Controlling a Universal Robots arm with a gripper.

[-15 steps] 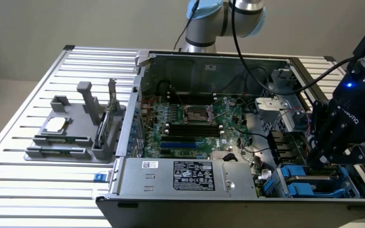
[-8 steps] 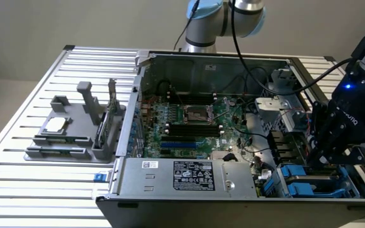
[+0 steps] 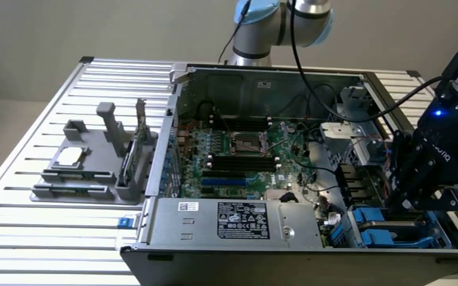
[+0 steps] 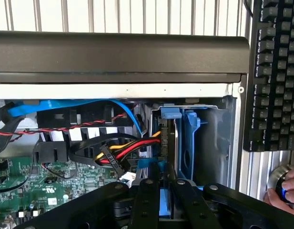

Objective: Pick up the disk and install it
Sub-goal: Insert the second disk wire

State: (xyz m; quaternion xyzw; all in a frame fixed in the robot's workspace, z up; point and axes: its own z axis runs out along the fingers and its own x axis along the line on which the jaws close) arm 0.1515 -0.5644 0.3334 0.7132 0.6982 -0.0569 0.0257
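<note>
The hand point(image 4: 162, 191) is clenched on the disk point(image 4: 168, 157), a thin edge-on slab with blue rails.

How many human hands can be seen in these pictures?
1. The hand rests on a round knob beside the black keyboard, outside the computer case. Another hand may be hidden out of frame.

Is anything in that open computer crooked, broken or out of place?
Nothing looks broken or spilled. The one odd sight is the disk: it stands on edge between blue rails in the drive bay at the case's corner, with the pincer closed on it. A person's hand rests on a knob beside a keyboard.
</note>
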